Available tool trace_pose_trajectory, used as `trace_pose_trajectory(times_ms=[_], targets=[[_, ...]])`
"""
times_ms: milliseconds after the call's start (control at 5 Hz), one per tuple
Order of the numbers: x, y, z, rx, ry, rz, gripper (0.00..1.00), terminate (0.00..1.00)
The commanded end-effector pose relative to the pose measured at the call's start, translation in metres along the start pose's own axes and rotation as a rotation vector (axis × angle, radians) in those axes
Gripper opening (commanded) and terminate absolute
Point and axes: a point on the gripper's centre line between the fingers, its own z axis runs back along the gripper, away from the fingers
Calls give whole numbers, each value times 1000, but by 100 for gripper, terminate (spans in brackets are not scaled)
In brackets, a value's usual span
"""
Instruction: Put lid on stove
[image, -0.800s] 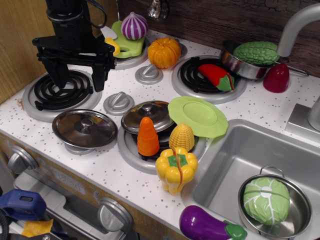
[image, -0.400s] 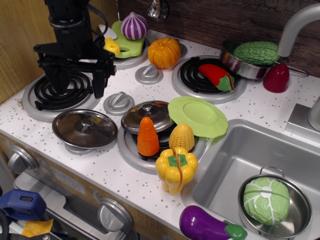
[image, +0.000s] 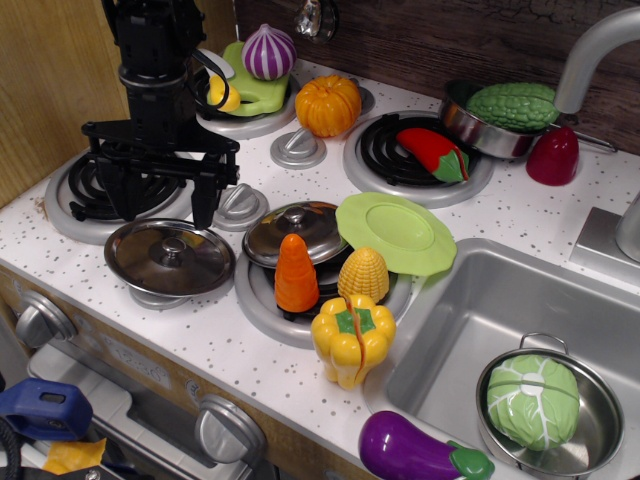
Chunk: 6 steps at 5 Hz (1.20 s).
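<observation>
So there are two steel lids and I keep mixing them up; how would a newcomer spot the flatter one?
Start at the stove, front left corner. The lid lies just below the open black pincer. It is shinier and flatter than the domed lid to its right.

We see an all-black arm: a ribbed cylindrical wrist column with a glossy band, a black cable looping off its right side, and a wide flat crossbar. The gripper (image: 166, 205) has two tapered black fingers (image: 205, 196) hanging from that bar.
</observation>
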Motion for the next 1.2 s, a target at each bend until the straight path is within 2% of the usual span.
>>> trace_pose_trajectory(times_ms=[0, 200, 600, 1000], targets=[[-5, -4, -15, 15, -61, -26, 100, 0], [-4, -2, -19, 40, -80, -50, 100, 0], [1, 3, -26, 42, -87, -65, 100, 0], [5, 6, -31, 18, -79, -67, 100, 0]])
